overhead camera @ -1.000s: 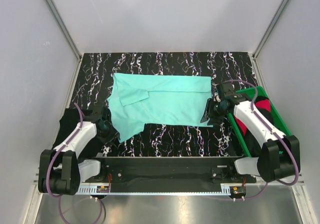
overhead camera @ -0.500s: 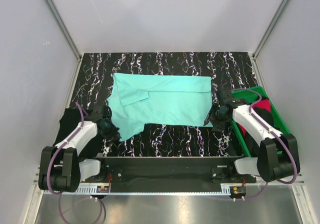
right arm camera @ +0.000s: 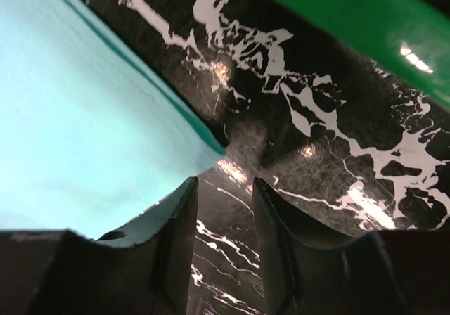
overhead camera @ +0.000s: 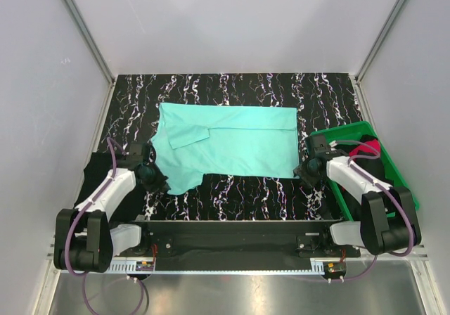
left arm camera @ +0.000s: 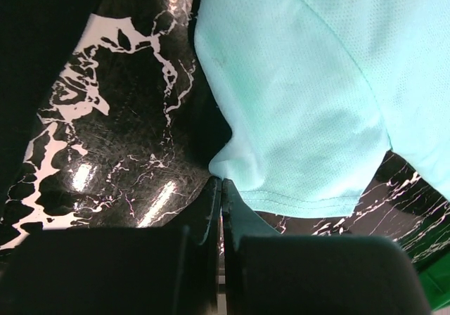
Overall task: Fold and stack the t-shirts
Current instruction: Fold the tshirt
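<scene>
The turquoise t-shirt [overhead camera: 225, 143] lies spread on the marbled mat. My left gripper [overhead camera: 150, 175] is at its near-left edge. In the left wrist view the jaws [left arm camera: 219, 183] are shut, and a raised pucker of the shirt's [left arm camera: 302, 97] hem meets the tips. My right gripper [overhead camera: 310, 169] is low at the shirt's near-right corner. In the right wrist view it [right arm camera: 223, 188] is open over bare mat, with the shirt corner [right arm camera: 105, 118] just ahead of the left finger [right arm camera: 179, 209]. A black t-shirt [overhead camera: 90, 173] lies at the far left. A red-pink shirt [overhead camera: 370, 146] sits in the tray.
The green tray [overhead camera: 397, 188] stands at the right, close to my right arm; its rim [right arm camera: 351, 20] shows in the right wrist view. Grey walls enclose the mat [overhead camera: 246, 188] on three sides.
My right gripper has moved nearer and lower, down to the shirt's near-right corner. My left gripper has shifted slightly at the shirt's left edge. The shirt has barely moved.
</scene>
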{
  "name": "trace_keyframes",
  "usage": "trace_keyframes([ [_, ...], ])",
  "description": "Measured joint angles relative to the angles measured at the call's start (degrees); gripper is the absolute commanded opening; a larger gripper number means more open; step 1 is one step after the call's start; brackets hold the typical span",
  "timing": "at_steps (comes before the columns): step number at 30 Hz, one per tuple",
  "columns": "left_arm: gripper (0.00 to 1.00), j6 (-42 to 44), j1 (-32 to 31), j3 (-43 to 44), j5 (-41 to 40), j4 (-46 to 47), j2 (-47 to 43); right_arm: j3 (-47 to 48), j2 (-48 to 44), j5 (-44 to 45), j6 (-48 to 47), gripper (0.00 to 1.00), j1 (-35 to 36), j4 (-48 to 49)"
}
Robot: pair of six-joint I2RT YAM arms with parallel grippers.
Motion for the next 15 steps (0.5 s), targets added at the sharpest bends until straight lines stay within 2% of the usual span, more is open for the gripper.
trace_keyframes([
  [10,0.00,1.81,0.00,0.00,1.55,-0.11,-1.16,-0.63,3.48,0.83,5.90,0.42,-0.81,6.16],
  [12,0.00,2.14,0.00,0.00,1.64,-0.24,-1.27,-0.76,3.58,0.85,6.93,0.37,-0.83,6.86],
  [13,0.00,2.27,0.00,0.00,1.73,-0.39,-1.49,-0.98,3.56,0.83,7.56,0.27,-0.83,7.15],
  [15,0.00,2.47,0.00,0.00,1.75,-0.70,-2.08,-1.86,3.30,0.81,9.09,0.19,-0.85,7.96],
])
